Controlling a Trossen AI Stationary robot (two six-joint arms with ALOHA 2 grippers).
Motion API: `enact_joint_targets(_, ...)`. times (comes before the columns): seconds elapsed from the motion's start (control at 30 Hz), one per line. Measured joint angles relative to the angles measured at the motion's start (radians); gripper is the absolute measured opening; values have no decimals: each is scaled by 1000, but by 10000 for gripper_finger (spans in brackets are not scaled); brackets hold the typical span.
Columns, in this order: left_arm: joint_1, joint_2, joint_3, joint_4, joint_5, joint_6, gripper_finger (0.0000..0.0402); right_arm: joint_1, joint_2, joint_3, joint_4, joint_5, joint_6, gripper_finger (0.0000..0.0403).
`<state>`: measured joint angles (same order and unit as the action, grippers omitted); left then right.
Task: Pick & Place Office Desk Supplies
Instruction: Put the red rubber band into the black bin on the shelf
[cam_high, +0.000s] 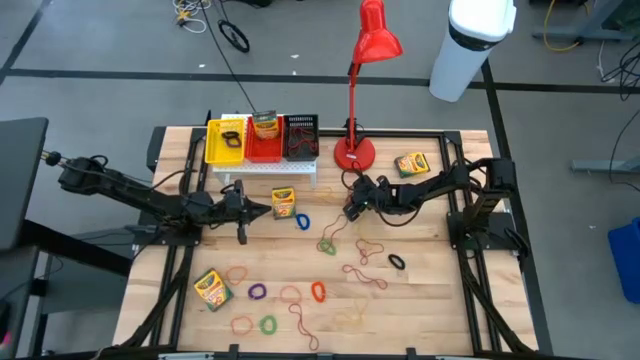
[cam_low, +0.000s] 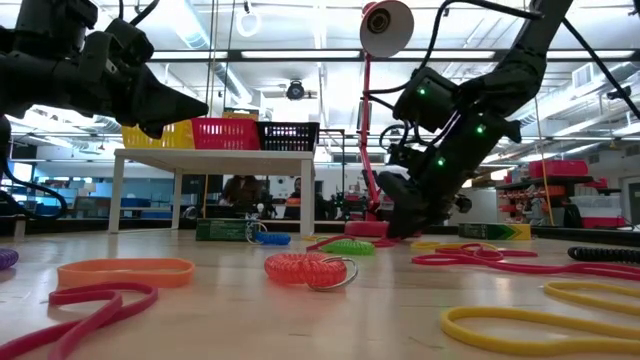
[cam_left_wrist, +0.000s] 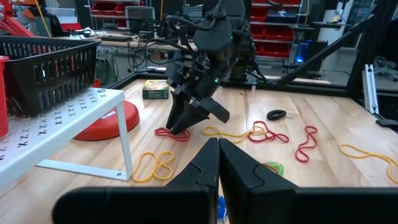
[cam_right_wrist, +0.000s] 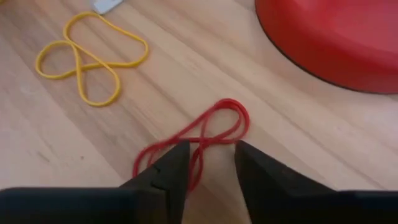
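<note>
Left end effector (cam_high: 268, 208) clenched, empty, hovering just left of a crayon box (cam_high: 284, 202). Right end effector (cam_right_wrist: 206, 163) parted astride a thin red rubber band (cam_right_wrist: 208, 132), flat on the wooden bench (cam_right_wrist: 50, 143) beside the glossy lamp base (cam_right_wrist: 336, 37). Pick in hand, apparently; next: pinch, lift.

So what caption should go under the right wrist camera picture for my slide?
Right gripper open, fingers straddling a red rubber band on the table beside the red lamp base.
</note>
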<state>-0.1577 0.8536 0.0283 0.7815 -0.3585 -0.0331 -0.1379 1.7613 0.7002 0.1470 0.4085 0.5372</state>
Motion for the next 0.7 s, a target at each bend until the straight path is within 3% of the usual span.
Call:
enact_joint_targets(0.3, 0, 0, 0, 0, 0, 0, 10, 0, 0, 0, 21, -17, -76, 9)
enact_joint_targets(0.7, 0, 0, 1, 0, 0, -1, 10, 64, -7, 34, 28, 17, -138, 7)
